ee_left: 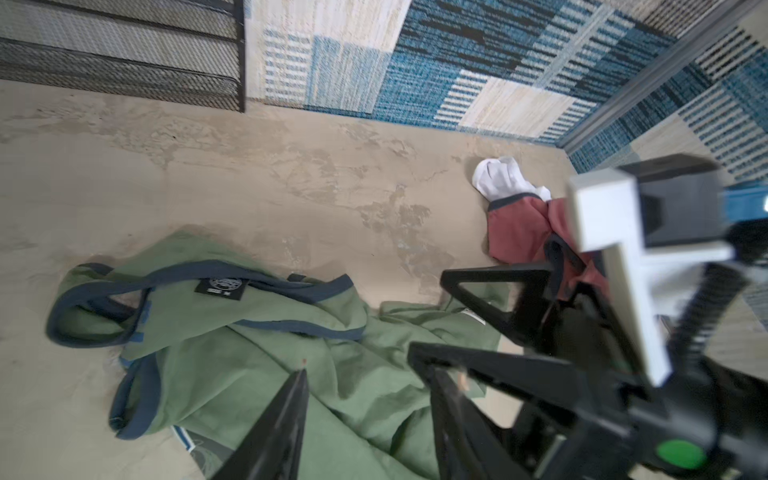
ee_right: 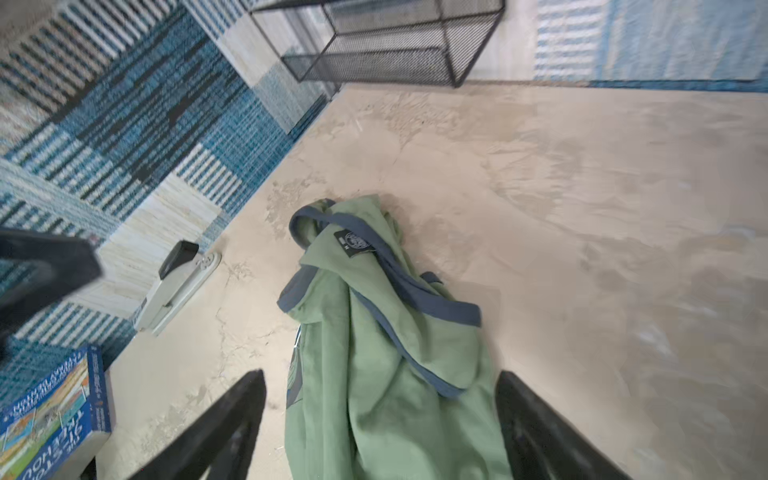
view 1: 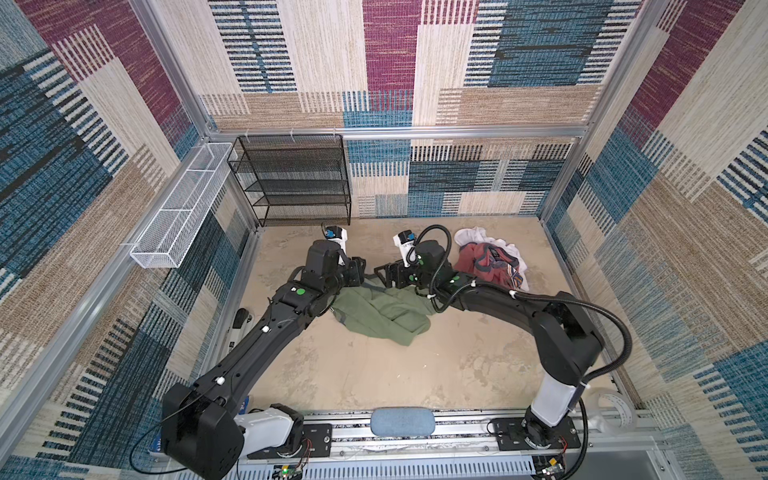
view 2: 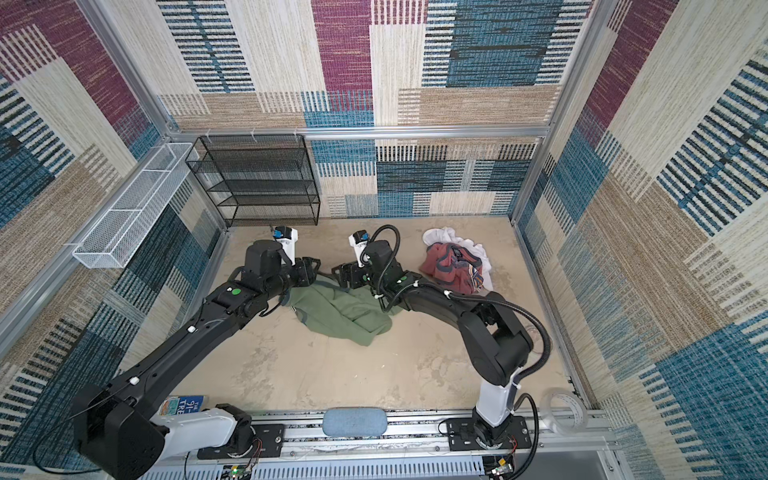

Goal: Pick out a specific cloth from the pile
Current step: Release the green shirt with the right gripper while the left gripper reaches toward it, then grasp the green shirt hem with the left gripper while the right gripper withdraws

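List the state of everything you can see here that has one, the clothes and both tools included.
green cloth, crumpled on the table, apart from the pile, not gripped.
pile, heaped, rust-red over white, untouched.
left tool, open over the green cloth.
right tool, open wide over the green cloth.
stapler, closed.
book, closed, lying flat.
black mesh rack, upright.

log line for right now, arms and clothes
left gripper: open over green shirt | right gripper: open over green shirt | green shirt: crumpled on table, apart from pile | pile: back right
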Robot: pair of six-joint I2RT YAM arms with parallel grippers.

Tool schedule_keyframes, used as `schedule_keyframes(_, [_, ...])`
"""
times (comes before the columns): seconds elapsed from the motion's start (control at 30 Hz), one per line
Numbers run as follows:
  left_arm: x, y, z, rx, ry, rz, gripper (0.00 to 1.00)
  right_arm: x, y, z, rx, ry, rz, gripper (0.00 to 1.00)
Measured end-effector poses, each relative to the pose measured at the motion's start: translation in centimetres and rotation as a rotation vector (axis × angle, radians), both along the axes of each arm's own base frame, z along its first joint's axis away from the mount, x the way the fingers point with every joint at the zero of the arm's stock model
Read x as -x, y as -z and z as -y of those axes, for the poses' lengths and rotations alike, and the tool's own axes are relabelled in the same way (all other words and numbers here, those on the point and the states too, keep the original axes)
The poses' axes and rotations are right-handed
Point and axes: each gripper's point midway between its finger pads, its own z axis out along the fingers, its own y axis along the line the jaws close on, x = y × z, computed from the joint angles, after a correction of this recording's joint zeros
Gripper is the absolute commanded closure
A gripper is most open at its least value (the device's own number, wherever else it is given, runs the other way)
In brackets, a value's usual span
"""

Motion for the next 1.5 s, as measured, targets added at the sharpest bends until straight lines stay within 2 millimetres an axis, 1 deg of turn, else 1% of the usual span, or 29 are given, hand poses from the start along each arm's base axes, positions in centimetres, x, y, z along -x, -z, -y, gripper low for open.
schedule_keyframes(0.07, [-0.2,0.7,1.7,-0.007,0.039,-0.018,0.46,0.4,-1.5,2.3,-0.03,0.045,0.014,0.11])
schedule_keyframes(0.17, [-0.8,1.7,4.4,-0.018,0.094,-0.037,0.45,1.2,-4.8,5.8,-0.072,0.113,0.072,0.11])
schedule_keyframes(0.23, [-1.2,2.8,6.4,-0.026,0.133,-0.055,0.44,1.8,-6.8,8.1,-0.105,0.15,0.114,0.11])
schedule_keyframes(0.3, [-1.6,4.3,9.2,-0.036,0.188,-0.088,0.42,2.1,-8.4,10.9,-0.13,0.215,0.148,0.11])
schedule_keyframes(0.37, [-1.8,5.8,11.7,-0.041,0.239,-0.12,0.41,2.3,-9.6,13.5,-0.142,0.284,0.177,0.11])
schedule_keyframes(0.4, [-1.9,6.7,13.2,-0.047,0.267,-0.137,0.41,2.6,-10.1,14.4,-0.148,0.305,0.188,0.11])
schedule_keyframes(0.5, [-2.1,9.2,16.9,-0.049,0.344,-0.181,0.41,3.2,-10.8,16.2,-0.152,0.339,0.203,0.11])
schedule_keyframes(0.6, [-2.4,11.2,19.9,-0.052,0.409,-0.218,0.42,3.5,-10.7,18.0,-0.142,0.388,0.206,0.11])
schedule_keyframes(0.63, [-2.5,11.7,20.6,-0.057,0.423,-0.223,0.42,3.7,-10.5,18.6,-0.138,0.403,0.205,0.11])
schedule_keyframes(0.7, [-2.8,12.5,21.9,-0.072,0.447,-0.23,0.42,4.4,-10.2,19.3,-0.139,0.416,0.203,0.11])
schedule_keyframes(0.77, [-3.3,13.1,22.6,-0.078,0.455,-0.235,0.43,4.8,-10.0,19.9,-0.137,0.425,0.199,0.11])
schedule_keyframes(0.87, [-3.5,14.6,23.5,-0.092,0.462,-0.255,0.43,4.9,-10.2,20.6,-0.136,0.438,0.201,0.1])
schedule_keyframes(0.97, [-3.3,16.4,24.3,-0.115,0.473,-0.293,0.47,5.0,-10.1,20.6,-0.136,0.432,0.195,0.1])
schedule_keyframes(1.1, [-3.6,17.7,25.6,-0.143,0.489,-0.313,0.47,5.1,-9.8,20.5,-0.138,0.416,0.187,0.1])
schedule_keyframes(1.27, [-3.7,18.7,25.9,-0.174,0.494,-0.33,0.47,5.2,-9.7,20.6,-0.133,0.416,0.187,0.1])
schedule_keyframes(1.33, [-3.9,19.2,25.8,-0.189,0.487,-0.334,0.49,5.3,-9.6,20.5,-0.134,0.411,0.185,0.1])
schedule_keyframes(1.5, [-4.1,20.6,25.7,-0.215,0.481,-0.358,0.5,5.3,-9.5,20.5,-0.134,0.408,0.182,0.1])
